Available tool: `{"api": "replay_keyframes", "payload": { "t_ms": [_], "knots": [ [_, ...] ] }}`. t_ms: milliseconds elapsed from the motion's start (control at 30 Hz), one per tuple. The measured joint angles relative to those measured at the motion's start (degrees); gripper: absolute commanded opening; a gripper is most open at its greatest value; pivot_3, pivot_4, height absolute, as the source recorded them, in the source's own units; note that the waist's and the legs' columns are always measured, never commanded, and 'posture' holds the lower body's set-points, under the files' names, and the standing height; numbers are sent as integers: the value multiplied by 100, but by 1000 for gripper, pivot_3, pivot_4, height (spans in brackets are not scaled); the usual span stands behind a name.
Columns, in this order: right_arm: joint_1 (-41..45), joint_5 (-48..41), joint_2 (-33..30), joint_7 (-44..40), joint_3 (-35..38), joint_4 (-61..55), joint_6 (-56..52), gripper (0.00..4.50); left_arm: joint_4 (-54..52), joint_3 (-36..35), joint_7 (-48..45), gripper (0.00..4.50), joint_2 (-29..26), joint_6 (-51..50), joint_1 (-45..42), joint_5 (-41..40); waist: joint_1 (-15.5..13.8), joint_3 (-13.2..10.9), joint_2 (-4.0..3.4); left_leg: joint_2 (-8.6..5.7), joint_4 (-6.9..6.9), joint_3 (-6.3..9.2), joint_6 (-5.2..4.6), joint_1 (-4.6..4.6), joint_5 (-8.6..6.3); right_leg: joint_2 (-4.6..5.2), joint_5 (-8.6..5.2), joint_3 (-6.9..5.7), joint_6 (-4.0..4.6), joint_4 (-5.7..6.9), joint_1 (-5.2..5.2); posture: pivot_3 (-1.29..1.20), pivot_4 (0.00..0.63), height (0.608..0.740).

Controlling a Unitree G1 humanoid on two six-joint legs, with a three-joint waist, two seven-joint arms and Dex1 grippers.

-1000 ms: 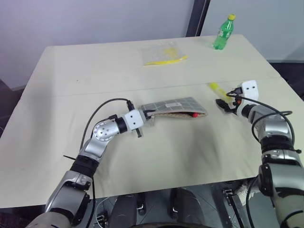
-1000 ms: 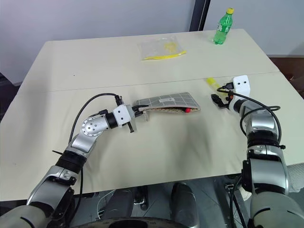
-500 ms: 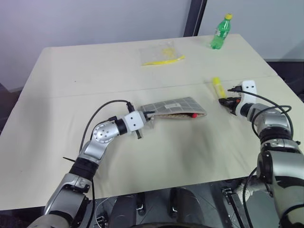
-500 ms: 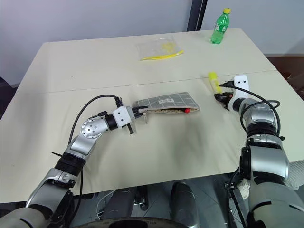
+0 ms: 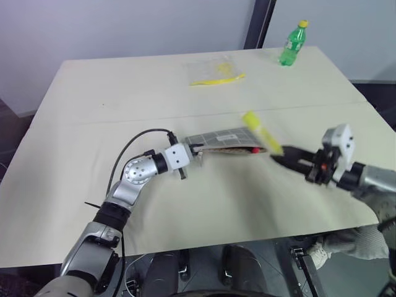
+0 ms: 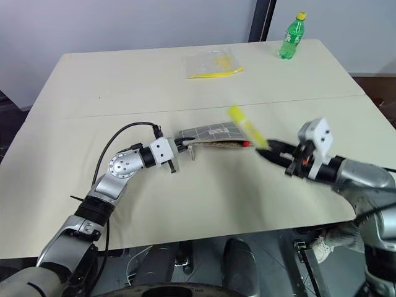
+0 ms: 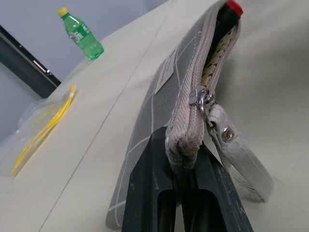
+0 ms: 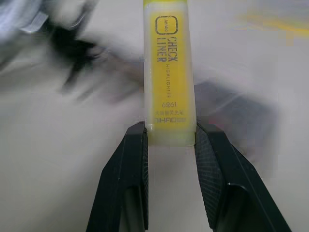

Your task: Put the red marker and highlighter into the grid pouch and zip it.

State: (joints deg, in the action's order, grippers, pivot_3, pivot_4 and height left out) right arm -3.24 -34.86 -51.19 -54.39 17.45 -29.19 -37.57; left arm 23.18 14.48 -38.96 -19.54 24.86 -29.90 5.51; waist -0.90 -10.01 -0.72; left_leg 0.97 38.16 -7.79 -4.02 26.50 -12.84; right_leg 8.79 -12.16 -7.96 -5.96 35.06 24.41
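Pale beige counter [image 5: 93,204] against a grey wall, dark floor at the edges. Highlighter [image 5: 262,132] is now off the counter — a second ago it lay on the surface at the right, with the right end effector beside it and open; now it is lifted and carried in toward the middle, tilted, just above the open end of the grid pouch [image 5: 228,140]. Right end effector [image 5: 276,156] is clamped on the highlighter's lower end, the yellow body sticking out past the fingertips; in the right wrist view both black pads [image 8: 134,159] press its sides.

Grid pouch is held tilted up mid-counter, same spot as before, zipper open, pull tab [image 7: 227,137] hanging loose. Red marker [image 5: 253,150] is inside it — only the red cap pokes out at the end nearest the highlighter. Left end effector [image 5: 193,150] is closed on the pouch's near end, pinching the fabric at the zipper end, unmoved since the earlier frame.

Further out: clear plastic bag [image 5: 213,69] with yellow contents at the far side, green bottle [image 5: 292,43] with yellow cap upright at the far right corner, both well apart from the pouch.
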Motion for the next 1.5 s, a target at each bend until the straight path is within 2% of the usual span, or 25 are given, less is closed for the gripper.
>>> {"api": "replay_keyframes", "payload": {
  "t_ms": [233, 467, 667, 767, 933, 1100, 1267, 1367, 1433, 1500],
  "knots": [
    [-91, 702, -103, 380, -482, 332, 8, 802, 91, 6, -4, 0, 47, 102, -6, 8, -2, -1, 9, -3, 5, -8, -7, 3, -4, 7, 2, -3, -1, -3, 0, 0, 150, 740],
    [340, 1215, -133, 663, -856, 817, 62, 802, 74, 21, -54, 0, 5, 115, -11, 30, 14, -2, 10, -2, 6, -9, -8, 6, -4, 6, 8, -3, -12, 1, -6, 0, 150, 740],
    [703, 1348, -163, 674, -1166, 799, -31, 802, -84, 74, -116, 0, -112, 182, -9, 173, 5, -2, 10, -3, 6, -9, -9, 8, -4, 8, 9, -4, -14, 1, -1, 0, 150, 740],
    [1145, 1766, -401, 632, -1642, 828, 63, 802, -129, 208, -222, 0, -170, 211, -7, 277, 17, -2, 9, -4, 7, -11, -9, 6, -4, 8, 4, -3, -6, 2, 3, 0, 150, 740],
    [2139, 2549, -395, 647, -2418, 1089, 327, 802, -442, 319, -456, 0, -102, 187, -59, 226, 1, -2, 10, -1, 7, -9, -7, 6, -3, 7, 2, -6, -2, 2, 9, 0, 150, 740],
    [2381, 3335, -261, 684, -3058, 1608, 1248, 802, -599, 319, -686, 0, -116, 55, -5, 72, 13, -2, 9, -5, 8, -15, -10, 21, 12, 8, 13, -5, -21, 5, 3, 0, 150, 740],
    [2451, 4064, -101, 982, -3225, 2018, 2742, 802, -696, 283, -703, 0, -116, 24, 69, 2, 22, -2, 10, -2, 8, -14, -13, 18, 10, 2, 12, -5, -21, 8, 2, 0, 150, 740],
    [2444, 4071, 55, 1016, -3157, 2139, 3248, 2211, -809, 255, -699, 0, -114, -3, 80, -63, 15, -2, 9, -1, 8, -14, -12, 18, 11, 3, 12, -5, -20, 10, 2, 0, 150, 740],
    [2398, 3730, 70, 824, -2917, 2068, 3251, 3158, -809, 255, -702, 0, -114, -56, 97, -104, 12, -2, 10, -1, 8, -14, -13, 19, 11, 3, 13, -5, -20, 10, 2, 0, 150, 740],
    [2361, 3569, 59, 690, -2738, 1967, 3301, 4328, -808, 255, -702, 0, -113, -66, 105, -129, 14, -2, 10, -2, 8, -14, -13, 18, 11, 2, 13, -5, -21, 10, 0, 0, 150, 740]
  ]
}}
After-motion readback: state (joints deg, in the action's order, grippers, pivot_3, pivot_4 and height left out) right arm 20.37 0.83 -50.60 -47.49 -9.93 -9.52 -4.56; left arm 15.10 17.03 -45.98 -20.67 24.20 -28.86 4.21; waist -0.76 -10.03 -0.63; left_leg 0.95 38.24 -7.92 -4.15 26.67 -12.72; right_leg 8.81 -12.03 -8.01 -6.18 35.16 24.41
